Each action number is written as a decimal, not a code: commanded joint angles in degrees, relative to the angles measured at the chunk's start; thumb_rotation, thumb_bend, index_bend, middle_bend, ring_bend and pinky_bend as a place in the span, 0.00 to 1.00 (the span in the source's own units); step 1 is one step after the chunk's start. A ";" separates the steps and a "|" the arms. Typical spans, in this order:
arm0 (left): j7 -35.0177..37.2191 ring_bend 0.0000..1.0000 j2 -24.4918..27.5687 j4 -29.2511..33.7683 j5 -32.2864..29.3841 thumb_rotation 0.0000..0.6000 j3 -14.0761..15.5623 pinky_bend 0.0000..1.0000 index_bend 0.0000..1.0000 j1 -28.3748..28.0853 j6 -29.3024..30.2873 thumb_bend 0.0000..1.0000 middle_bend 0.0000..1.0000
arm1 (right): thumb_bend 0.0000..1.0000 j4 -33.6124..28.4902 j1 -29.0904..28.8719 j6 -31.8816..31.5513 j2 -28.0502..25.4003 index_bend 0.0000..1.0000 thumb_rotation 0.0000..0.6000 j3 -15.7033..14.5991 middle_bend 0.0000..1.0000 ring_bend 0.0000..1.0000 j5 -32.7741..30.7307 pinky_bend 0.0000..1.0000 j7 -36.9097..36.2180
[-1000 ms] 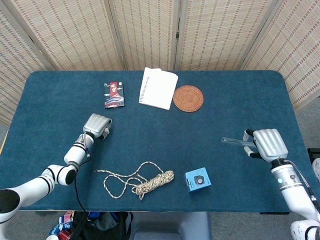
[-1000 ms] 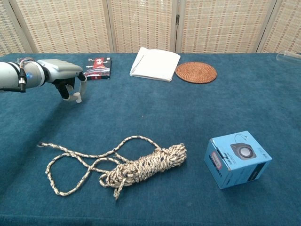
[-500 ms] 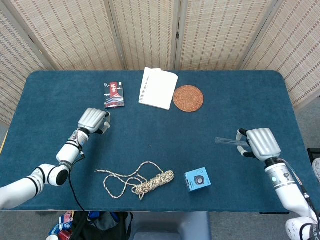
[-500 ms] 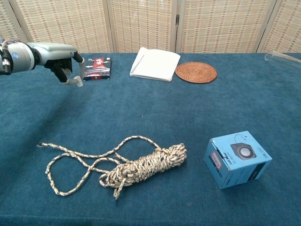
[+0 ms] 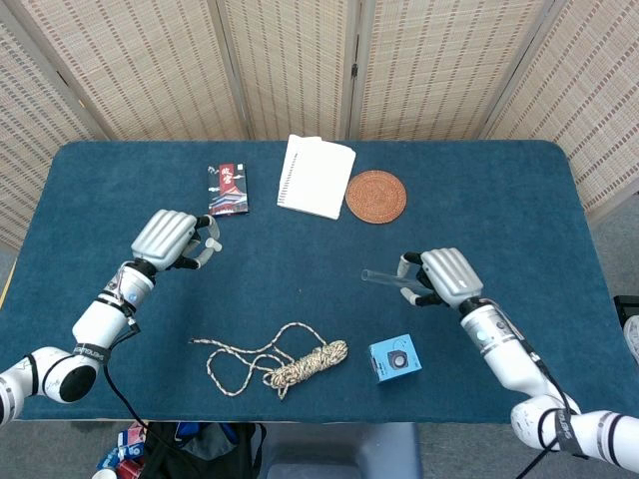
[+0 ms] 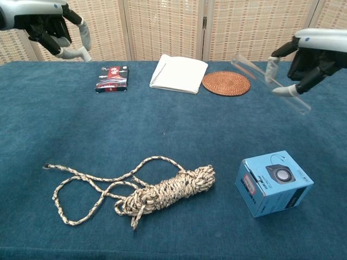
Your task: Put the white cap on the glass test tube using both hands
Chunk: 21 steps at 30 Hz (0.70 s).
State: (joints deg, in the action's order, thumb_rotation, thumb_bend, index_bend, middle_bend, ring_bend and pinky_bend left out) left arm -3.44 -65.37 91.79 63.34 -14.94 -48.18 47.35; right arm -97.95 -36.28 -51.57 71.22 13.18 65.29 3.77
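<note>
My right hand (image 5: 451, 275) grips a clear glass test tube (image 5: 383, 275) above the table's right half. The tube sticks out to the left of the fingers. In the chest view the same hand (image 6: 313, 53) is raised at the right, and the tube (image 6: 255, 73) slants down to the right through it. My left hand (image 5: 172, 239) hovers over the left side with its fingers curled, pinching a small white cap (image 5: 211, 246). It shows at the top left of the chest view (image 6: 47, 21), where the cap is hard to make out. The hands are far apart.
A white notebook (image 5: 317, 176), a round wicker coaster (image 5: 375, 196) and a red-and-black packet (image 5: 229, 189) lie at the back of the blue table (image 5: 479, 190). A coiled rope (image 5: 285, 364) and a small blue box (image 5: 395, 359) lie near the front edge.
The left hand has risen off the table. The right hand has carried the tube leftward toward the middle. The left hand has lifted with the cap and shifted slightly left.
</note>
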 commanded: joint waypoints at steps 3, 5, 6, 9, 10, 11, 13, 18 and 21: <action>1.16 0.91 3.14 5.55 0.37 1.00 -1.99 0.89 0.57 0.51 1.98 0.45 0.96 | 0.68 5.16 -3.93 2.42 6.68 0.88 1.00 2.40 1.00 1.00 -0.45 1.00 -4.36; 1.60 0.91 3.61 7.07 0.32 1.00 -2.63 0.89 0.57 0.27 2.21 0.45 0.96 | 0.68 6.90 -4.86 2.54 9.18 0.88 1.00 3.05 1.00 1.00 -0.20 1.00 -6.27; 1.74 0.91 3.76 7.64 0.31 1.00 -2.92 0.89 0.57 0.15 2.37 0.45 0.96 | 0.68 7.69 -5.21 2.50 10.27 0.88 1.00 3.31 1.00 1.00 0.04 1.00 -7.17; 1.68 0.91 3.87 9.38 0.56 1.00 -3.72 0.89 0.58 -0.27 3.29 0.45 0.96 | 0.68 10.29 -6.24 2.70 13.78 0.89 1.00 4.15 1.00 1.00 0.44 1.00 -10.73; 1.41 0.91 3.76 10.01 0.61 1.00 -3.96 0.89 0.58 -0.44 3.75 0.45 0.96 | 0.68 11.28 -6.64 2.85 14.97 0.89 1.00 4.46 1.00 1.00 0.63 1.00 -12.11; 1.14 0.91 3.62 10.48 0.69 1.00 -4.09 0.89 0.58 -0.56 4.14 0.45 0.96 | 0.68 12.00 -6.91 2.76 15.82 0.89 1.00 4.68 1.00 1.00 0.87 1.00 -12.93; 0.37 0.91 3.21 11.33 0.98 1.00 -4.20 0.89 0.58 -0.77 5.02 0.45 0.96 | 0.68 13.31 -7.36 2.28 17.49 0.89 1.00 5.05 1.00 1.00 1.38 1.00 -14.26; -3.90 0.91 2.12 13.09 2.31 1.00 -3.56 0.89 0.58 -1.33 7.39 0.45 0.96 | 0.68 15.23 -8.21 1.70 20.55 0.89 1.00 5.82 1.00 1.00 2.01 1.00 -17.53; -5.90 0.91 1.37 13.82 2.79 1.00 -3.28 0.89 0.58 -1.58 8.59 0.45 0.96 | 0.68 15.51 -8.74 2.01 21.44 0.89 1.00 6.43 1.00 1.00 1.68 1.00 -18.98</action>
State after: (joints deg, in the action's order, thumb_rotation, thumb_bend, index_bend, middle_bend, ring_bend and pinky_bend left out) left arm -8.54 -63.52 105.10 65.74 -18.45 -49.53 55.28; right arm -82.64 -44.74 -49.64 92.31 19.31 67.06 -14.83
